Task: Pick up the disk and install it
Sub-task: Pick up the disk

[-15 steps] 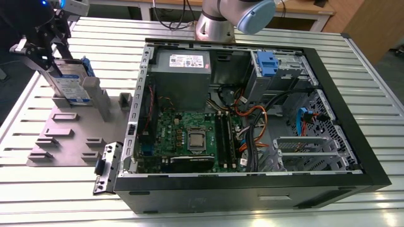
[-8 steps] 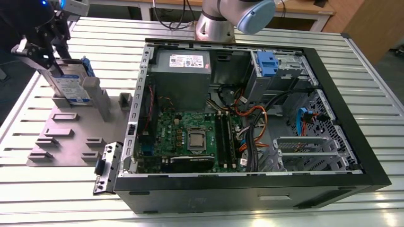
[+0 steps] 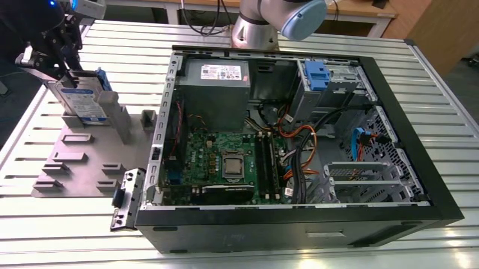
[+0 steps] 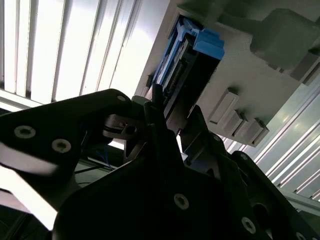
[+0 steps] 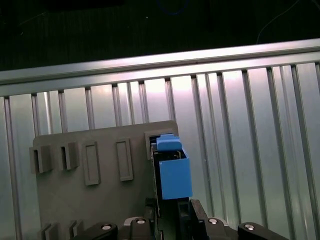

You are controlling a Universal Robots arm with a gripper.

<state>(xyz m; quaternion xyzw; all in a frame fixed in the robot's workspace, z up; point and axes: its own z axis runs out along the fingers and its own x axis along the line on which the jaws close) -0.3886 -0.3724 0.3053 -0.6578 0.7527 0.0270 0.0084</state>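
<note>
**Scene inventory, largest first**

1. Table (image 3: 75,235): slatted alu. top that carries everything below. Its slats also show in both wrist views.
2. PC case (image 3: 299,227): black tower lying on its side, side panel off, interior facing up. It takes up the centre and the exterior view's right.
3. Arm base (image 3: 254,28): silver column w/ pale blue joint cap, standing beyond the case's far wall.
4. Fixture plate (image 3: 82,162): flat grey board w/ raised slots and blocks. It lies on the table just beside the case, on the exterior view's left. Also in the first wrist view (image 5: 75,200) and the second wrist view (image 4: 250,85).
5. Power supply (image 3: 213,89): grey box w/ white sticker, in the far corner of the case.
6. Motherboard (image 3: 224,162): green PCB on the case floor, nearer than the power supply.
7. Drive cage (image 3: 337,89): silver perforated metal w/ blue latch (image 3: 316,75), at the case's far wall, towards the exterior view's right.
8. Cables (image 3: 299,134): orange, black and blue bundle between motherboard and cage.
9. The disk (image 3: 78,98): silver drive w/ white-and-blue label and blue rails. It stands on edge in a slot at the far end of the fixture plate, outside the case. The blue end shows in the first wrist view (image 5: 172,172), and an edge in the second wrist view (image 4: 180,65).
10. Gripper (image 3: 64,70): black, over the disk's upper end. Jaws sit one on each flat face, pinching the disk. Same grip seen in both wrist views (image 5: 171,207) (image 4: 175,115).
</note>
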